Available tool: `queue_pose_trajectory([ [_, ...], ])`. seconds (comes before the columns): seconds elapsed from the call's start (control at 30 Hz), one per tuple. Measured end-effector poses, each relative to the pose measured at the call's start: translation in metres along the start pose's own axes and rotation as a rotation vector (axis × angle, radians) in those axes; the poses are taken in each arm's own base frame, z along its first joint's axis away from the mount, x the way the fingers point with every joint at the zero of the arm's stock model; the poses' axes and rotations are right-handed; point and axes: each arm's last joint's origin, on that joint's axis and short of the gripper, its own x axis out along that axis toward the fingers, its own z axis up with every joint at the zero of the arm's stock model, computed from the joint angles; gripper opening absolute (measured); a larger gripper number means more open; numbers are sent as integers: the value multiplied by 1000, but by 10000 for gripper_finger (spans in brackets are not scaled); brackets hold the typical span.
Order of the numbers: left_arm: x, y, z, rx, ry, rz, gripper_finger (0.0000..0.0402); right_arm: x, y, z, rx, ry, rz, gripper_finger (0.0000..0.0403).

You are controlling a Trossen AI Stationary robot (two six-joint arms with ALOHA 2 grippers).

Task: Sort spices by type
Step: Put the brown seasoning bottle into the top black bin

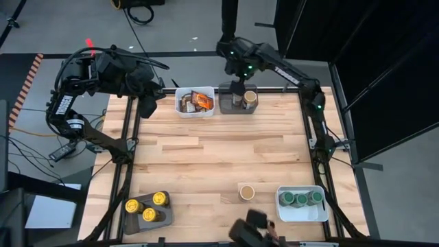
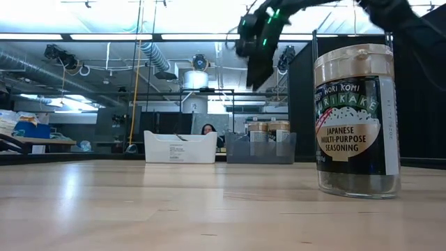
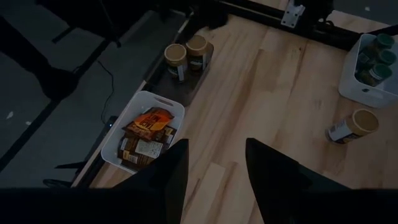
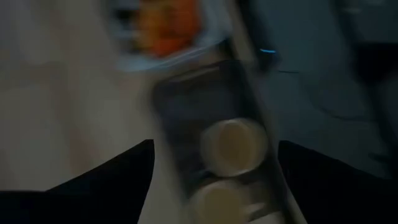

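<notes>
A tan-lidded jar (image 1: 247,192) stands alone on the table near its near edge and looms large in the low view (image 2: 355,118). At the far edge, a grey tray (image 1: 224,104) holds two tan-lidded jars (image 4: 233,146). Beside it, a white tray (image 1: 194,112) holds brown and orange packets (image 3: 146,134). My right gripper (image 1: 238,84) hangs open above the grey tray with nothing between its fingers (image 4: 214,149). My left gripper (image 1: 148,104) waits open past the table's far left corner (image 3: 216,146).
A grey tray (image 1: 132,218) at the near left corner carries three yellow-lidded jars (image 1: 159,199). A white tray (image 1: 300,215) at the near right holds three green-lidded jars (image 1: 300,199). A dark blurred shape shows at the near edge. Bare wood fills the middle of the table.
</notes>
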Motion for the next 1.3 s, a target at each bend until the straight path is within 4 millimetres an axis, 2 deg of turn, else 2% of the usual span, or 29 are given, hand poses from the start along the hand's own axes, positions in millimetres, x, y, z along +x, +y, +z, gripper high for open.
queue_pose_trajectory([
  [0.13, 0, 0, 0, 0, 0, 0, 163, -36, 37, -11, -23, 22, 224, 348],
  [0.27, 0, 0, 0, 25, 0, 1, 163, -62, 102, -16, -142, 48, 351, 345],
  [0.37, 0, 0, 0, 29, 0, 1, 163, -80, 157, -24, -265, 58, 343, 341],
  [0.47, 0, 0, 0, 28, 0, 0, 163, -85, 208, -38, -360, 104, 305, 338],
  [0.53, -1, 0, 0, 28, -1, -4, 163, -88, 237, -52, -390, 135, 289, 337],
  [0.63, -1, -1, -1, 27, 1, -29, 163, -92, 269, -78, -409, 182, 259, 337],
  [0.73, -1, -1, -1, 27, 1, -33, 163, -85, 292, -98, -390, 185, 203, 338],
  [0.97, -1, -1, -1, 26, 1, -33, 163, -49, 336, -137, -331, 189, 237, 347],
  [1.13, -1, -1, -1, 23, 1, -33, 163, -34, 352, -146, -267, 181, 297, 354],
  [1.3, -1, -1, -1, 0, 2, -34, 163, -34, 364, -154, -255, 154, 296, 361],
])
